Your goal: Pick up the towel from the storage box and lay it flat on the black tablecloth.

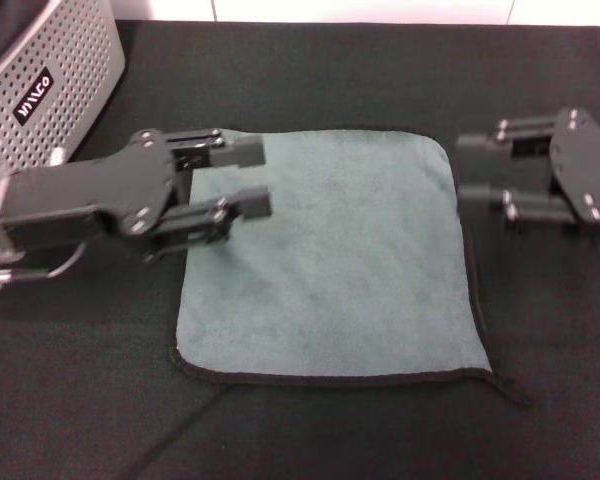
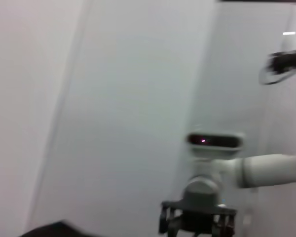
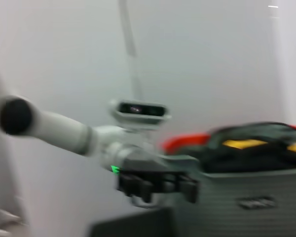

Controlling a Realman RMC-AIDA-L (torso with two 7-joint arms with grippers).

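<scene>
Black tablecloth (image 1: 70, 400) spread across nearly the whole head view, covering the desk from near edge to far edge. Towel (image 1: 330, 260) laid flat on it near the middle, grey-green face up, dark stitched edge showing all round, one near corner (image 1: 505, 388) drawn out into a small tail on the right. Storage box (image 1: 50, 80) stood at the far left corner, light grey, walls full of small round holes, black label (image 1: 34, 94) with white lettering on the side facing the robot; well apart from the towel. In the right wrist view, same box (image 3: 246, 202) seen blurred, with dark, yellow and red items (image 3: 251, 145) piled above its rim.

Left gripper (image 1: 252, 178) reached in from the left, above the towel's far left corner, jaws released with a clear gap between the two fingers, nothing gripped. Right gripper (image 1: 472, 167) hovered just beside the towel's right edge, over bare black cloth, jaws likewise parted and empty. Each wrist view turned toward a pale wall and the other arm's gripper, seen farther off and blurred.
</scene>
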